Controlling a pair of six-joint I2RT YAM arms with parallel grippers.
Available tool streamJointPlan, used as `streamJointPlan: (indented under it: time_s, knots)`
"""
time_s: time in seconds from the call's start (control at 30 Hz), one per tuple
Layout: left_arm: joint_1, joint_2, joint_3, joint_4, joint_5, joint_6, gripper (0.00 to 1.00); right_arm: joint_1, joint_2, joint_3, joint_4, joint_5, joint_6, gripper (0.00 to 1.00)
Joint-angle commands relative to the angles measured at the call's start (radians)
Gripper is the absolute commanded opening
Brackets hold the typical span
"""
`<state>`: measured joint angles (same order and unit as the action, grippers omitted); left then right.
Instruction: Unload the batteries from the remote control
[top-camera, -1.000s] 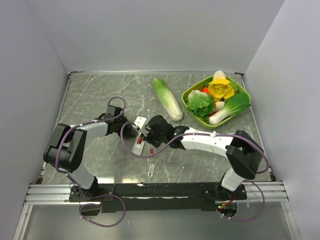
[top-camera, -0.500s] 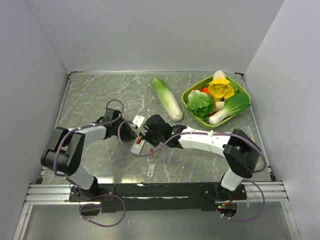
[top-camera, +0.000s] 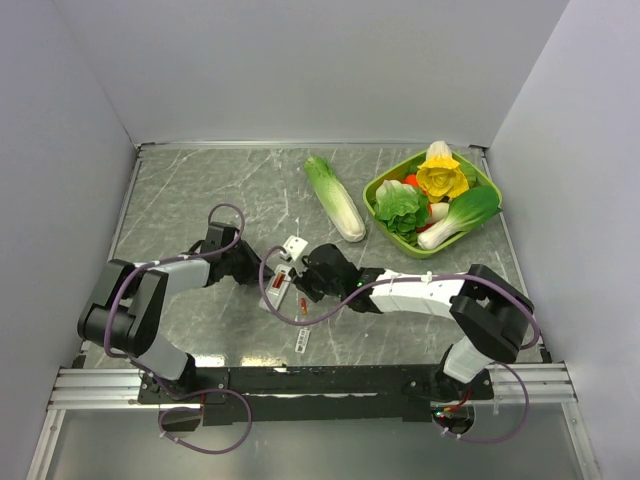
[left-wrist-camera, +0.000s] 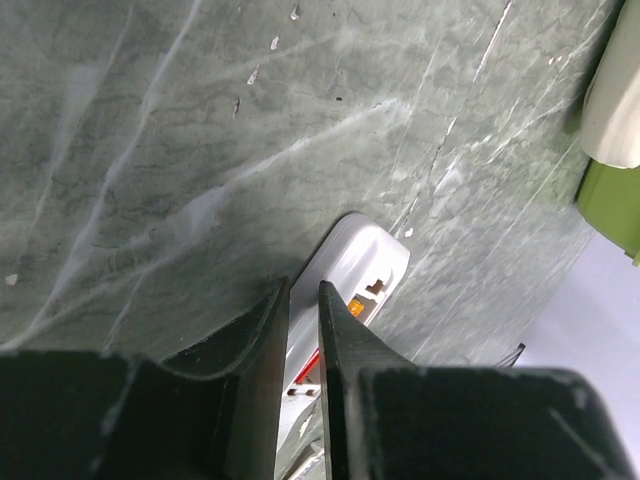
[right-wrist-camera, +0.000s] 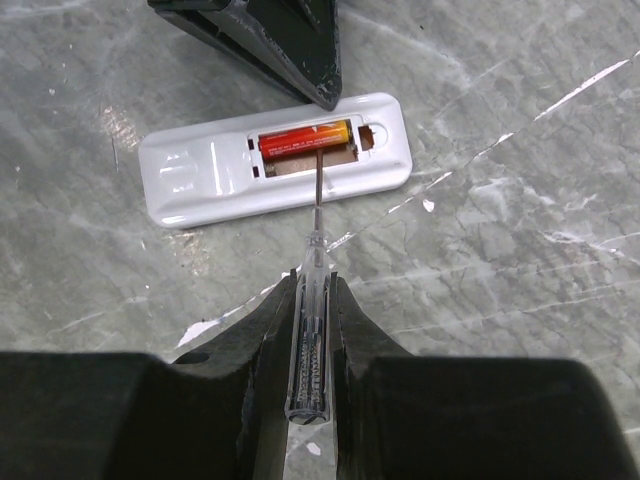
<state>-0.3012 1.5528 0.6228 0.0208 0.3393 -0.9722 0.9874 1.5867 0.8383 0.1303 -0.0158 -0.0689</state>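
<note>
The white remote control (right-wrist-camera: 275, 160) lies on the marble table with its back compartment uncovered. One red-orange battery (right-wrist-camera: 305, 138) sits in the recess. My right gripper (right-wrist-camera: 312, 285) is shut on a clear-handled screwdriver (right-wrist-camera: 312, 330), whose thin tip reaches the battery's near side. In the top view the remote control (top-camera: 275, 290) lies between my left gripper (top-camera: 258, 268) and my right gripper (top-camera: 306, 282). The left fingertips (right-wrist-camera: 318, 85) rest at the remote's far edge. In the left wrist view the left gripper (left-wrist-camera: 302, 288) shows only a thin slit between its jaws, over the remote control (left-wrist-camera: 365, 262).
The small white piece (top-camera: 293, 247) seen just behind the remote is my right wrist camera. A little white labelled piece (top-camera: 301, 339) lies toward the near edge. A long pale-green cabbage (top-camera: 334, 198) and a green bowl (top-camera: 392, 168) of toy vegetables are at the back right.
The left gripper's jaws have drawn closer together and it has shifted slightly at the remote. The right gripper has turned and lowered a little.
</note>
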Motion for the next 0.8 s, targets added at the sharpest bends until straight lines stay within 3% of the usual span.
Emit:
streamJointPlan:
  time_s: [0.0, 0.77]
  knots:
    - [-0.029, 0.036, -0.058, -0.113, -0.002, 0.012, 0.22, -0.001, 0.042, -0.057, 0.08, -0.049, 0.05, 0.0]
    - [-0.036, 0.073, -0.075, -0.085, -0.014, 0.006, 0.21, -0.099, 0.062, -0.242, 0.411, -0.202, 0.182, 0.0]
